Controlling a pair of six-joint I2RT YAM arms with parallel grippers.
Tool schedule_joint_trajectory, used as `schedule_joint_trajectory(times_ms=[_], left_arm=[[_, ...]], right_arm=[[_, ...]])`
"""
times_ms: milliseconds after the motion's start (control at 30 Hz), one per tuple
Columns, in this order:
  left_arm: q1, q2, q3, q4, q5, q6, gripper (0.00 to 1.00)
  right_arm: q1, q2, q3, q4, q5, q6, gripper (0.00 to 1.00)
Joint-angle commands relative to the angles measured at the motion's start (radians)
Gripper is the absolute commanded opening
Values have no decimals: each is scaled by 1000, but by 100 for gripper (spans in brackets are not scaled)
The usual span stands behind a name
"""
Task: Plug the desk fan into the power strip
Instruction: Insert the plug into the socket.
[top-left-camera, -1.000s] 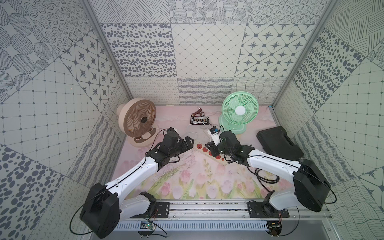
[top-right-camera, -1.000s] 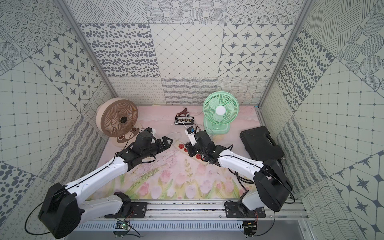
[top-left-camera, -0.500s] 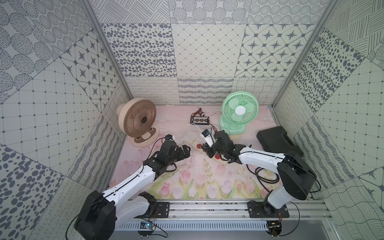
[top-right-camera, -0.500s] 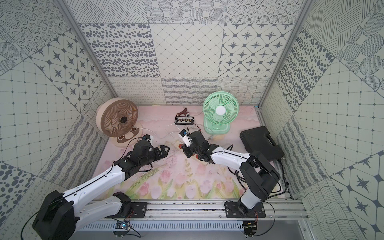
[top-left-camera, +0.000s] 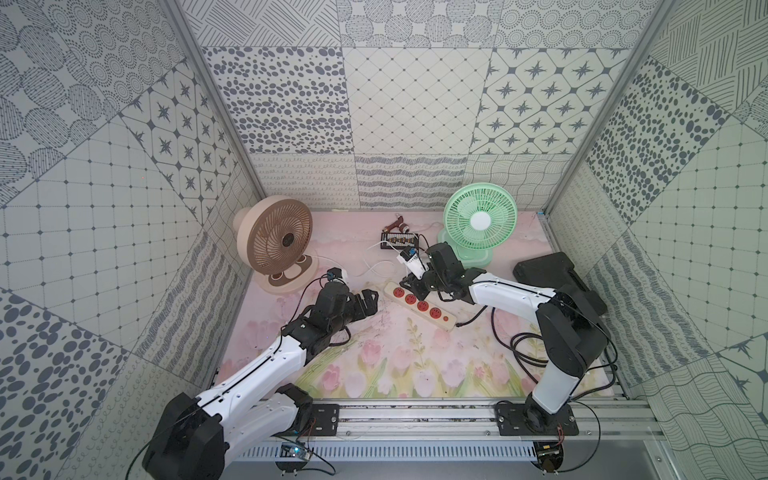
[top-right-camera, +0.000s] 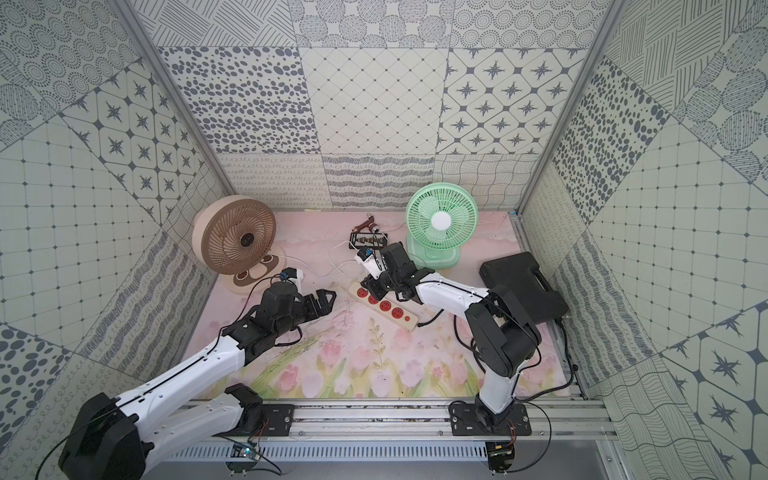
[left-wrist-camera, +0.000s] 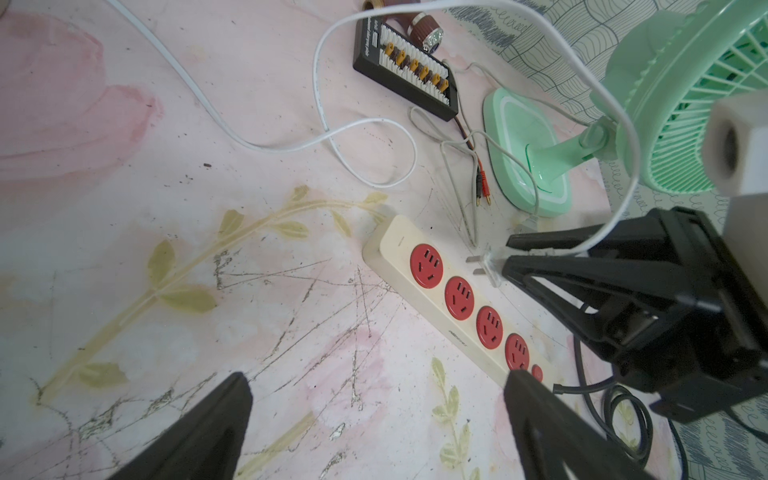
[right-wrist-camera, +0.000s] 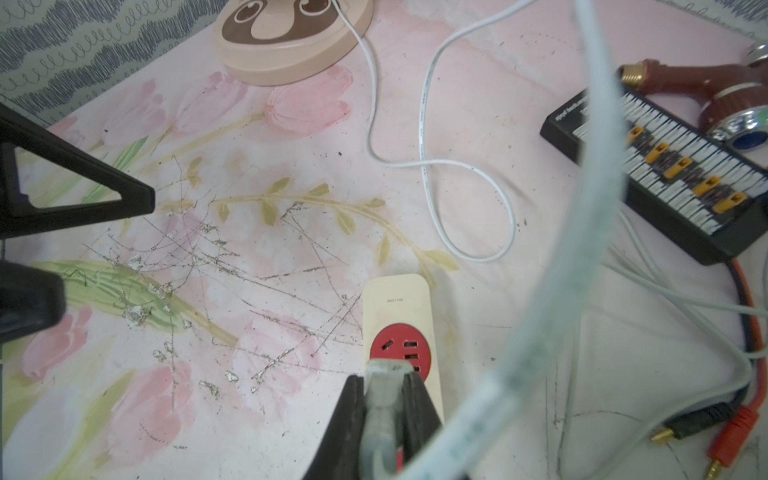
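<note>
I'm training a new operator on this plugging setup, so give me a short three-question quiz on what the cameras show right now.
1. True or false: the plug in the right gripper is already pushed into the power strip.
2. How many red sockets does the power strip have? A) three B) four C) six
3. Fill in: the gripper that is open and holds nothing is the ____ gripper.

Key:
1. False: in the left wrist view its prongs show bare, outside any socket.
2. B.
3. Left: the left gripper has its jaws spread with nothing between them.
</note>
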Motion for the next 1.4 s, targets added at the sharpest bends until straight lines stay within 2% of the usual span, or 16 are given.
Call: schedule_joint_trajectory(times_ms=[0,367,533,1367], left_arm=[[2,-11,-5,53,-5,33,99],[2,-22,-20,67,-11,48,100],[2,-30,-25,72,-15,52,99],[2,-59,-27,65,-13,62,99]], right_arm=[[-3,-2,6,-18,-3,-31,0],[-23,-20,-43,-45,38,-71,0],[-26,-38,-73,-46,18,-75,0],[-27,29,-115,-16,58,-145,0]])
